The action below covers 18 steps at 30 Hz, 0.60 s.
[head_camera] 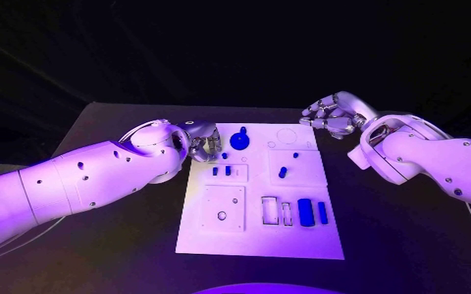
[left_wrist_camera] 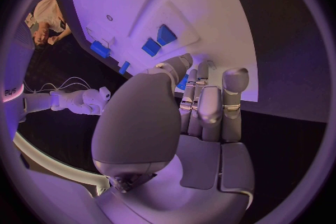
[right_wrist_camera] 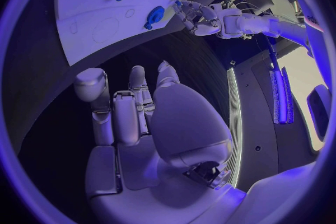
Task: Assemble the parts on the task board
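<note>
The white task board (head_camera: 260, 236) lies mid-table with several blue parts on it. A round blue knob (head_camera: 239, 139) stands near its far edge, and two long blue parts (head_camera: 305, 211) lie near its right edge. My left hand (head_camera: 203, 141) is over the board's far left corner with its fingers curled. In the left wrist view its thumb and fingers (left_wrist_camera: 199, 95) are part-curled and hold nothing. My right hand (head_camera: 333, 117) hovers over the black table off the board's far right corner, fingers curled in on nothing. The right wrist view shows the knob (right_wrist_camera: 155, 14) and my left hand (right_wrist_camera: 199, 14).
Two short blue pegs (head_camera: 222, 170) stand in a recess left of centre, seen also as blue pegs (left_wrist_camera: 158, 40) from the left wrist. Two small blue parts (head_camera: 282, 171) sit right of them. A square plate (head_camera: 224, 207) and narrow slots (head_camera: 269, 210) lie nearer me.
</note>
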Tool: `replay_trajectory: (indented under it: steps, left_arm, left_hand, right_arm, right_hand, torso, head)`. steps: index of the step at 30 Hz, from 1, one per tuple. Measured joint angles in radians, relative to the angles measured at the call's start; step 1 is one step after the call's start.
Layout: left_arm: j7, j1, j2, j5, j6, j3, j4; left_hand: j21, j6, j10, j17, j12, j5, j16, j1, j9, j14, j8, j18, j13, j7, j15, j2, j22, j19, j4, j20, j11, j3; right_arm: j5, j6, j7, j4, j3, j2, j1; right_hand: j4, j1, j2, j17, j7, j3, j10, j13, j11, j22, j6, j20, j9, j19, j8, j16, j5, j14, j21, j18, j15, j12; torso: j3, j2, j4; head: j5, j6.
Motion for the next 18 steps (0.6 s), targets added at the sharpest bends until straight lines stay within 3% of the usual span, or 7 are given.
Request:
replay_trajectory:
  steps: [3,7,9,10,12,18]
  left_arm:
    - [0.000,0.000,-0.016,0.014,-0.003,0.001,0.004]
    - [0.004,0.003,-0.042,0.088,-0.012,0.003,0.005]
    - [0.011,0.007,-0.057,0.147,-0.021,0.004,0.005]
    - [0.017,0.010,-0.064,0.185,-0.028,0.005,0.005]
    - [0.036,0.013,-0.080,0.277,-0.049,0.005,0.007]
    - [0.128,0.016,-0.111,0.594,-0.117,0.006,0.028]
  left_hand:
    - [-0.014,0.000,-0.004,-0.021,-0.008,0.000,-0.013,0.000,0.000,-0.007,0.000,0.000,0.000,0.000,0.007,0.000,-0.015,-0.008,-0.002,0.004,0.004,0.002]
    - [-0.054,0.000,-0.009,-0.099,-0.012,0.000,-0.057,0.010,0.000,-0.041,-0.012,0.000,0.002,0.000,0.009,0.010,-0.071,-0.042,-0.009,0.006,0.009,0.016]
    - [-0.098,0.000,-0.014,-0.167,-0.015,0.000,-0.096,0.012,0.001,-0.075,-0.012,0.000,0.002,0.000,0.012,0.012,-0.133,-0.082,-0.012,0.006,0.014,0.021]
    - [-0.132,0.003,-0.024,-0.221,-0.022,0.000,-0.128,0.012,0.002,-0.101,-0.012,0.011,0.001,0.003,0.014,0.012,-0.179,-0.112,-0.011,0.008,0.020,0.025]
    - [-0.173,0.007,-0.036,-0.282,-0.023,0.000,-0.167,0.012,0.003,-0.132,-0.012,0.017,0.000,0.008,0.019,0.012,-0.230,-0.145,-0.009,0.011,0.025,0.026]
    - [-0.208,0.009,-0.041,-0.420,-0.021,0.000,-0.254,0.012,0.003,-0.199,-0.017,0.016,0.000,0.009,0.023,0.012,-0.255,-0.167,-0.009,0.017,0.030,0.026]
  right_arm:
    - [-0.033,0.023,-0.014,-0.004,0.000,-0.001,0.000]
    - [-0.108,0.067,-0.039,-0.001,0.000,-0.003,-0.002]
    - [-0.157,0.091,-0.053,0.008,-0.001,-0.007,-0.004]
    - [-0.186,0.103,-0.062,0.015,-0.001,-0.008,-0.006]
    - [-0.258,0.129,-0.081,0.030,-0.001,-0.011,-0.012]
    - [-0.454,0.183,-0.133,0.049,-0.003,-0.009,-0.036]
  right_hand:
    - [-0.023,0.065,-0.005,-0.008,0.002,0.023,0.001,-0.119,0.001,-0.003,0.016,-0.001,-0.006,0.001,0.000,-0.010,-0.025,0.000,-0.009,0.000,0.000,-0.146]
    - [-0.044,0.135,-0.018,0.014,0.005,0.055,0.013,-0.246,0.012,0.018,0.043,-0.004,-0.012,0.019,-0.010,0.003,-0.051,0.000,0.013,0.000,0.000,-0.297]
    - [-0.046,0.155,-0.032,0.034,0.003,0.071,0.036,-0.309,0.012,0.040,0.057,-0.002,-0.017,0.035,-0.020,0.019,-0.060,0.000,0.039,0.000,0.000,-0.362]
    - [-0.044,0.161,-0.036,0.042,0.004,0.076,0.047,-0.336,0.010,0.049,0.064,-0.002,-0.020,0.038,-0.025,0.025,-0.064,0.000,0.049,0.000,0.000,-0.389]
    - [-0.044,0.168,-0.043,0.056,-0.002,0.083,0.055,-0.368,0.008,0.064,0.070,0.000,-0.024,0.048,-0.027,0.035,-0.072,0.000,0.067,0.000,0.000,-0.420]
    - [-0.029,0.174,-0.050,0.064,-0.006,0.097,0.065,-0.431,0.011,0.091,0.081,-0.002,-0.032,0.056,-0.049,0.049,-0.116,0.000,0.091,0.000,0.000,-0.480]
  torso:
    - [-0.0002,0.000,0.0001]
    - [-0.0002,-0.001,0.0000]
    - [-0.0001,-0.001,-0.0001]
    - [0.0001,-0.001,0.0000]
    - [0.0005,-0.001,0.0000]
    - [0.0005,0.000,-0.0001]
  head:
    - [-0.002,0.002]
    - [-0.006,0.006]
    - [-0.012,0.009]
    - [-0.015,0.011]
    - [-0.026,0.015]
    - [-0.060,0.023]
